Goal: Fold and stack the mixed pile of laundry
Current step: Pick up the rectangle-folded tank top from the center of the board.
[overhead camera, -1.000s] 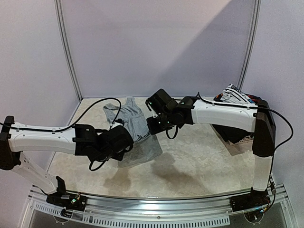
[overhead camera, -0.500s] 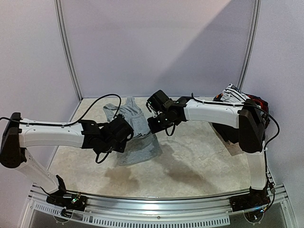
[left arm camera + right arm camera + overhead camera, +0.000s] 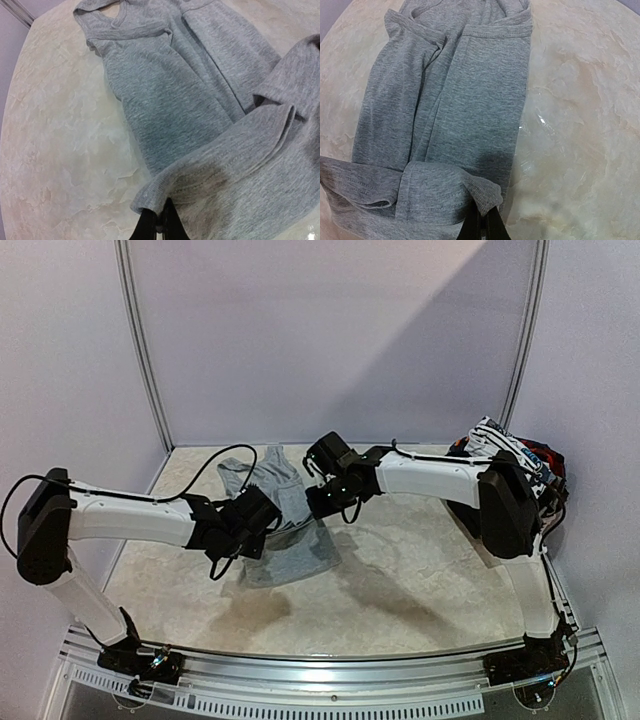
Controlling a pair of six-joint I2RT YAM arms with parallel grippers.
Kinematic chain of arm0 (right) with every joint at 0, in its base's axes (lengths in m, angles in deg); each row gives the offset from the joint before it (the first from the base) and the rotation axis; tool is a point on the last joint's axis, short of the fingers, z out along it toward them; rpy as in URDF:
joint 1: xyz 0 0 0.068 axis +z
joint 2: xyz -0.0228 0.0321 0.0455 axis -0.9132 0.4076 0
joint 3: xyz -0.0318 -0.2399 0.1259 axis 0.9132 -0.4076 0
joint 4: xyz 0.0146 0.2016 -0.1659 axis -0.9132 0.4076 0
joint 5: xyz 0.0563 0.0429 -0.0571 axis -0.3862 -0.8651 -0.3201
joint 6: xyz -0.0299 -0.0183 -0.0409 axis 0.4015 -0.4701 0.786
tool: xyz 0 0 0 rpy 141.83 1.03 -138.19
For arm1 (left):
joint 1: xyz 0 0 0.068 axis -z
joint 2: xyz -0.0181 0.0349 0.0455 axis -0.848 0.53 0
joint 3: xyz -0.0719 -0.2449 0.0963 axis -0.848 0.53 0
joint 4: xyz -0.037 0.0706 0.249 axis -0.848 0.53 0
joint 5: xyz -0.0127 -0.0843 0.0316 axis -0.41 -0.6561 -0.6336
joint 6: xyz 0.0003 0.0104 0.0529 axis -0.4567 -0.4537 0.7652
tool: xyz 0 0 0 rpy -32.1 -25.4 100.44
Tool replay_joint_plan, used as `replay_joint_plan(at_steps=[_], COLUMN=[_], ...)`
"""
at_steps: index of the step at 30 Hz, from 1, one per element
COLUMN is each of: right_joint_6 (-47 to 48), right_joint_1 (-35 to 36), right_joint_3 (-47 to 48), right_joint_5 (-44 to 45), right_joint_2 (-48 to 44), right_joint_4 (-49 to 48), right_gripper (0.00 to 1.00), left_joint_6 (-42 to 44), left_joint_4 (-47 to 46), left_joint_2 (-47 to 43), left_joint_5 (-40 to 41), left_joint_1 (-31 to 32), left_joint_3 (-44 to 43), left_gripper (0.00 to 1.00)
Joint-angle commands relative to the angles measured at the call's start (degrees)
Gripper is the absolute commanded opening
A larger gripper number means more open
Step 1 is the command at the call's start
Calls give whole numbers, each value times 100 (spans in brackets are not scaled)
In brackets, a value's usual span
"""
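2 hem corners of the light grey soft-knit tank top are pinched, 1 by the left gripper [image 3: 157,223], 1 by the right gripper [image 3: 482,220]. The tank top is spread toward the far left corner of the beige marbled table [image 3: 420,580]; the mixed laundry pile [image 3: 505,445] is heaped at the far right corner, partly screened by the right arm [image 3: 505,510].

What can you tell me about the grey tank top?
The light grey tank top looks like soft knit cloth with stitched hems. It lies lengthwise on the marbled table, shoulder straps at the far end. Its near end is lifted and curled back, pinched by the left claw and the right claw.
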Motion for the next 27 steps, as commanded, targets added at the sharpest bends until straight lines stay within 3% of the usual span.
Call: replay_joint_plan(at_steps=[1, 14, 18, 21, 24, 27], right_joint_6=[44, -73, -110, -147, -90, 32], right_joint_1=[-88, -235, -272, -313, -332, -352], right_joint_3=[284, 592, 732, 930, 1309, 1466], right_joint_5=[-102, -249, -312, -371, -302, -87], right_joint_2=[328, 848, 959, 1013, 989, 759], right_joint_4=[-79, -104, -69, 25, 286, 488], right_gripper=[0, 0, 6, 17, 40, 57], left_joint_6=[110, 213, 287, 391, 529, 633], left_joint_4=[-343, -679, -810, -884, -780, -528], left_joint_2=[224, 767, 916, 964, 896, 584], left_joint_5=[-57, 32, 65, 60, 49, 108], left_joint_1=[-164, -428, -497, -578, -697, -736], left_joint_3=[83, 74, 37, -75, -299, -508], left_gripper=[0, 0, 2, 23, 45, 58])
